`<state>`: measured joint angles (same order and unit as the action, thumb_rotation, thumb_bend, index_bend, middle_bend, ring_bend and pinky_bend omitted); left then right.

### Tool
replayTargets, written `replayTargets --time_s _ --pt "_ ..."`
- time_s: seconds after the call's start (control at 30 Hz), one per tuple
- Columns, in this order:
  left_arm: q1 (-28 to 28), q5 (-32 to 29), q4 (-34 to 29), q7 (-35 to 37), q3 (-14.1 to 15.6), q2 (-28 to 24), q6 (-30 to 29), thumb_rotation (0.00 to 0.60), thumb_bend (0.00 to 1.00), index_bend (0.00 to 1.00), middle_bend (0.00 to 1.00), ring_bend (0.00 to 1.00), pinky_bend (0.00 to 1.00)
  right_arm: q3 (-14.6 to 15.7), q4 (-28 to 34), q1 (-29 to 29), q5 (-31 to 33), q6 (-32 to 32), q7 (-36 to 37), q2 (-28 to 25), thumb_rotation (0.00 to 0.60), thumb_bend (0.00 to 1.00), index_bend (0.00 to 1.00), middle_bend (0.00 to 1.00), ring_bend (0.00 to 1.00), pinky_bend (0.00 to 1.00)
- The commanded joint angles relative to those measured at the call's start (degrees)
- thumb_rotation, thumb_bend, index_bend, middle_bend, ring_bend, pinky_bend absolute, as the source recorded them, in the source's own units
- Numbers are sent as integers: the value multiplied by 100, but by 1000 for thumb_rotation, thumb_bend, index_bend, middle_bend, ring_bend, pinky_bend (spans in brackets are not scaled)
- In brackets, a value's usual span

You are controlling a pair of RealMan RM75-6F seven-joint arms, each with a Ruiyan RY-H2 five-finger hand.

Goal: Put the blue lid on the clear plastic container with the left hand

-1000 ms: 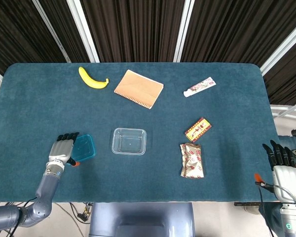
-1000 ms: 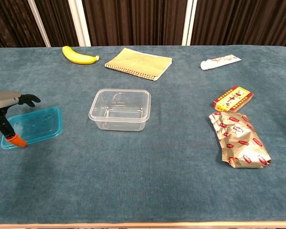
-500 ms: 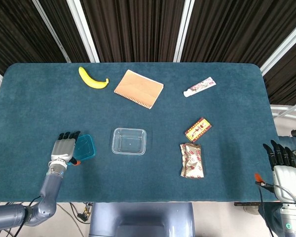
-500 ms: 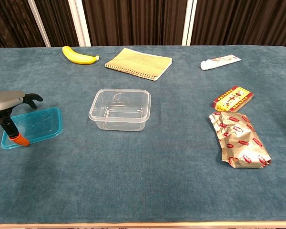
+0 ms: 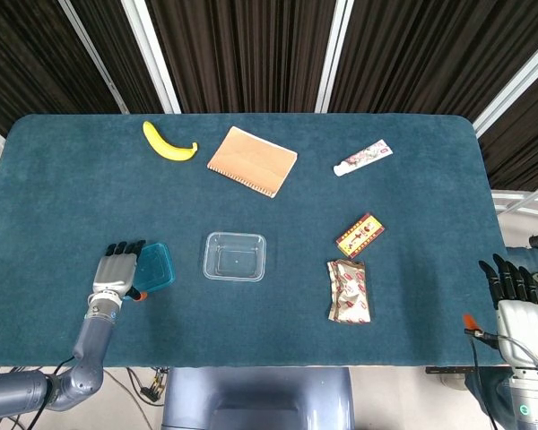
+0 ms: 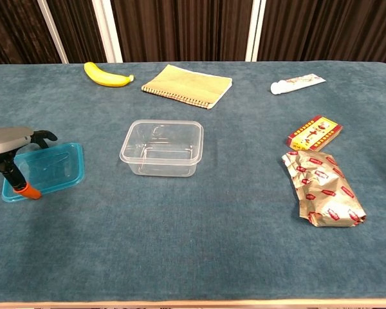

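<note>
Blue lid (image 5: 153, 268) flat on the table, just right of the left hand (image 5: 117, 270) and touching it. Fingers spread over its edge, no grip yet. Clear plastic container (image 5: 235, 256) further right. Right hand (image 5: 517, 303) far off, holding nothing.

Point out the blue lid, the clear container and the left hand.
lid (image 6: 51, 168), chest view, its flat top.
container (image 6: 161, 148), chest view, its floor.
left hand (image 5: 115, 272), head view, its back.
</note>
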<state>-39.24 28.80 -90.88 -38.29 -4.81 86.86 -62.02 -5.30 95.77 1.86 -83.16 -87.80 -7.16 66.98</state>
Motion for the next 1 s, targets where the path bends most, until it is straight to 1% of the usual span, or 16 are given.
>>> replayTargets --time_s 0.03,0.27,0.43,0.63,0.8,1.0 --pt "-6 6 6 -19 -3 22 -30 600 44 0 126 0 0 1 2 0 -4 -1 -4 1 600 294 102 29 35 0" --pt "4 24 49 -46 -1 65 -92 600 53 0 193 0 0 -3 2 -1 -1 -4 -1 4 600 295 102 29 35 0" --pt "-5 45 98 -125 20 112 -135 600 81 0 214 0 0 -6 -1 -1 2 -6 -4 9 600 294 102 29 35 0" --pt "-26 137 49 -289 47 122 -294 600 127 0 218 0 0 -13 -6 -4 -3 -22 0 19 600 294 102 29 35 0" --pt "-33 146 15 -491 72 87 -471 600 133 0 215 0 0 -13 -11 -6 -12 -30 7 22 600 295 102 29 35 0" --pt "21 240 -22 -315 35 -124 -294 600 133 0 207 0 0 -12 -14 -7 -17 -34 2 26 600 294 102 29 35 0"
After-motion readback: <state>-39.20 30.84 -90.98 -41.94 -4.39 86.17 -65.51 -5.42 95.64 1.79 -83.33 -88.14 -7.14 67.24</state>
